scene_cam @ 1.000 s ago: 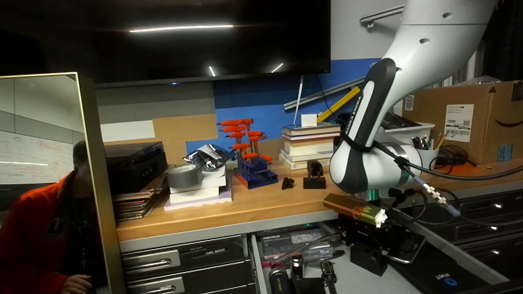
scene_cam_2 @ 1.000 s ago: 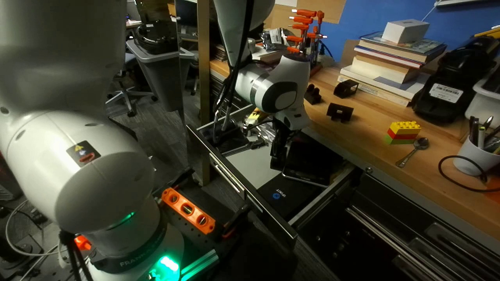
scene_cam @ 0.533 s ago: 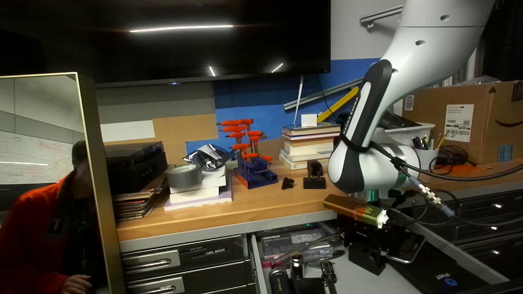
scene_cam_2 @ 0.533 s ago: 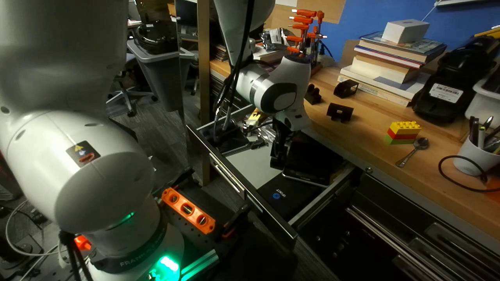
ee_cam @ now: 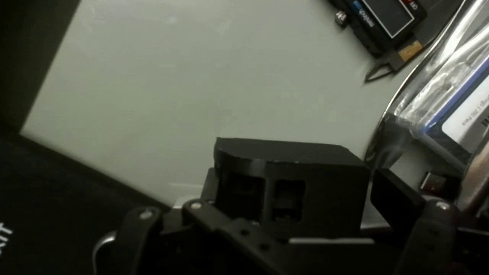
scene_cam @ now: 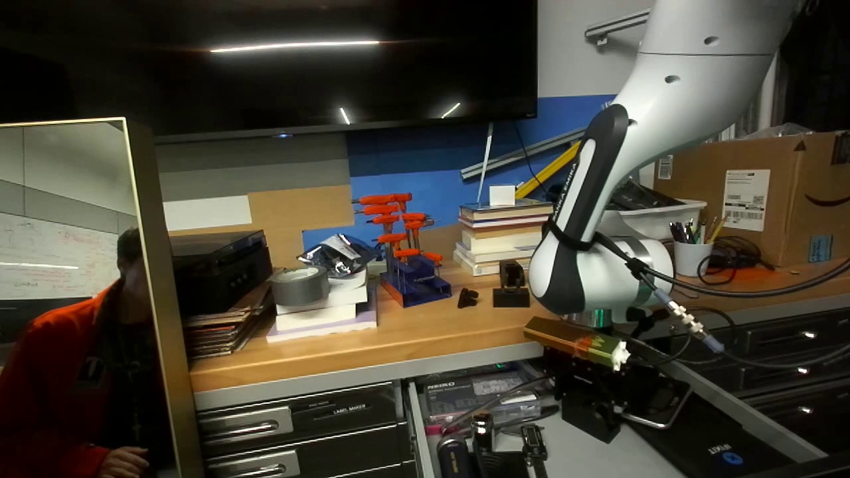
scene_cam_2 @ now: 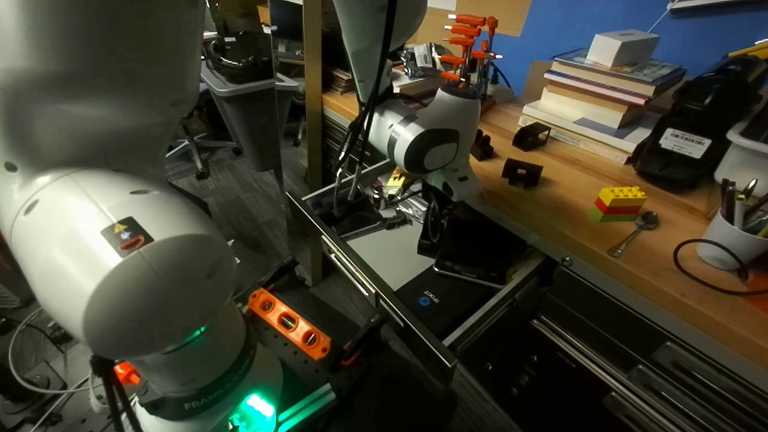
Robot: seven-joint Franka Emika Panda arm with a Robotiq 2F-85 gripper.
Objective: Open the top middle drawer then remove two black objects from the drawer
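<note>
The top middle drawer (scene_cam_2: 384,258) is pulled out, its pale grey floor showing in both exterior views. On that floor stands a matte black object (ee_cam: 290,152), blocky, with two recesses. My gripper (ee_cam: 301,191) reaches down around it with jaws apart. The left finger (ee_cam: 210,185) is close against the block, while a narrow gap separates the right finger (ee_cam: 395,194) from it. In an exterior view the block (scene_cam: 590,418) shows below the gripper (scene_cam: 591,385). Similar black pieces (scene_cam_2: 522,173) rest on the bench; whether they came from the drawer I cannot tell.
A black case (scene_cam_2: 432,300) and a dark device with a silver edge (scene_cam_2: 471,267) lie on one side of the drawer. Digital calipers (ee_cam: 382,23) and plastic-wrapped goods (ee_cam: 450,95) lie on the other. The wooden bench edge (scene_cam: 372,355) overhangs the drawer's back.
In an exterior view the arm and gripper have shifted slightly left, and the black object in the drawer has slid the same way with them. The jaws look unchanged.
</note>
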